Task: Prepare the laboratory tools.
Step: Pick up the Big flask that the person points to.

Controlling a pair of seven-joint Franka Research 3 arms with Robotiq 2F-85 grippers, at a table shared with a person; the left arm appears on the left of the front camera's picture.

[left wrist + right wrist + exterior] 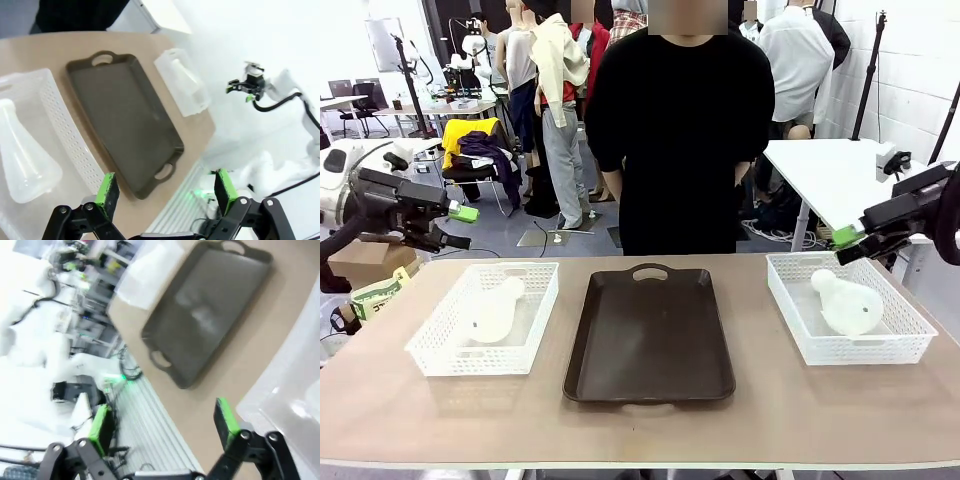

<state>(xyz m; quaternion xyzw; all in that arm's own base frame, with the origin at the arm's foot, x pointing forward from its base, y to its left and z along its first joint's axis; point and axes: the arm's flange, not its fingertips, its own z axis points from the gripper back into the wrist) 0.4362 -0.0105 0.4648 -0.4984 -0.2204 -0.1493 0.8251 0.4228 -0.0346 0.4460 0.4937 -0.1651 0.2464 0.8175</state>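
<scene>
Left flask (498, 308) and right flask (848, 303) await pickup, tray (650, 340) bare; my left tool (462, 227) and right tool (847, 246) gape wide, holding nothing.

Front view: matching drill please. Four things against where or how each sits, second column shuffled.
Column A
1. dark brown rectangular plastic tray
2. translucent whitish conical flask with neck pointing right
3. translucent whitish conical flask with neck pointing left
4. person in black top

Column B
a. lying in the right white mesh plastic basket
b. standing across the table
c. empty, between the baskets
d. lying in the left white mesh plastic basket

Pairs: 1-c, 2-d, 3-a, 4-b
</scene>
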